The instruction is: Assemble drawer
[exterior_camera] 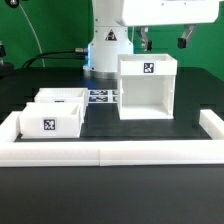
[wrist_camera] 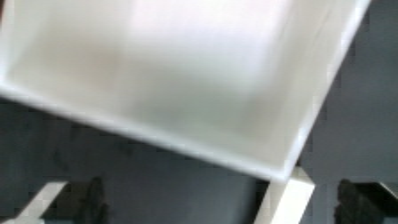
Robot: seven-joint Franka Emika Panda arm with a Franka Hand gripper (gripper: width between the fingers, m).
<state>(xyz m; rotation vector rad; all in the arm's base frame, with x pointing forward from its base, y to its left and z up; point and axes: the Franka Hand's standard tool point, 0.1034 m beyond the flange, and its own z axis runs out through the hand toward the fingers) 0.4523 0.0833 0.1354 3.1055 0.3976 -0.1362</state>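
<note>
Gripper (exterior_camera: pixel 162 40) is held spread open and empty right above the casing (exterior_camera: pixel 148 85), probably so it can be grabbed; trays (exterior_camera: pixel 50 120) are parked aside, untouched.

You face a robotics lab bench: arm base (exterior_camera: pixel 108 45) on black table (exterior_camera: pixel 150 130), marker board (exterior_camera: pixel 102 97), white border rail (exterior_camera: pixel 110 152).

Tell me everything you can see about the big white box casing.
The large box casing is white, plastic-looking and hollow, with plain flat walls and a black-and-white square marker near its top. It stands upright on the black table, toward the exterior view's right, apart from the small tray nearest it. Only the table seems to touch it; the open gripper hangs just above.
</note>
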